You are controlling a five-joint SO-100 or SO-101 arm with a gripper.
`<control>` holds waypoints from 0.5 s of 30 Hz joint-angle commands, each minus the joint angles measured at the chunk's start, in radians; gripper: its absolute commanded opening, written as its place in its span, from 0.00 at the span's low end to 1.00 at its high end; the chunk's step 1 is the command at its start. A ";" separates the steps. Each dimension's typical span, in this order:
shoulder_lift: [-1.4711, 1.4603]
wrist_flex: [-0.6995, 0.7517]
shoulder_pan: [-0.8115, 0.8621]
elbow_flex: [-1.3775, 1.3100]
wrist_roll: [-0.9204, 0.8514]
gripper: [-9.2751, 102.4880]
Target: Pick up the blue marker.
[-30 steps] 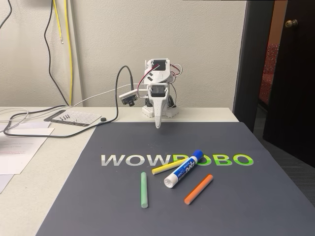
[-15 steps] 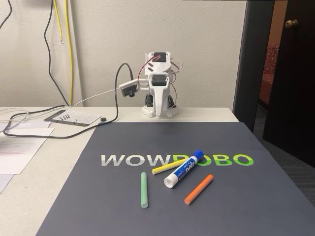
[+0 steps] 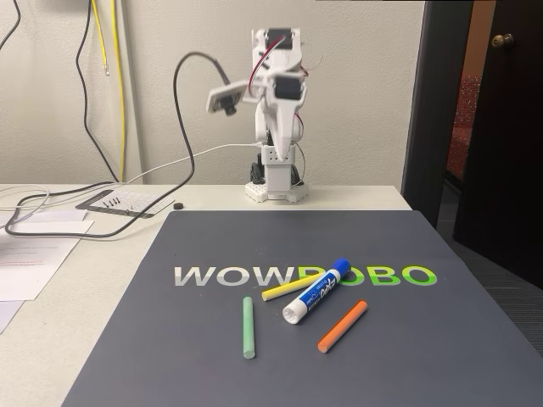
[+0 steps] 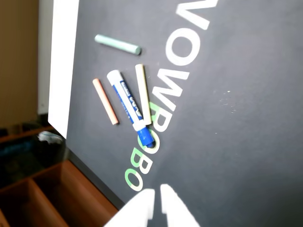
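Note:
The blue marker, a thick white barrel with a blue label and blue cap, lies slanted on the dark mat, its cap towards the green letters. In the wrist view the blue marker lies well ahead of my gripper, whose white fingertips stand almost together with nothing between them. In the fixed view my gripper hangs point-down high over the arm's base at the back, far from the marker.
A yellow stick touches the marker's left side; a green stick and an orange stick lie apart on either side. Cables and papers cover the table's left. A dark door stands to the right.
The arm has unfolded upwards: my gripper rose from just above the mat's back edge to high over the base. The marker and sticks have not moved.

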 commanded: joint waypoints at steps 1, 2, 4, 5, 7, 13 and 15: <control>-0.176 0.115 -0.011 -0.284 -0.055 0.08; -0.242 0.169 -0.012 -0.380 -0.083 0.08; -0.376 0.268 -0.015 -0.566 -0.137 0.08; -0.439 0.316 -0.015 -0.658 -0.146 0.08; -0.560 0.402 -0.018 -0.842 -0.178 0.08; -1.023 0.709 -0.020 -1.586 -0.216 0.08; -1.045 0.690 -0.018 -1.588 -0.227 0.08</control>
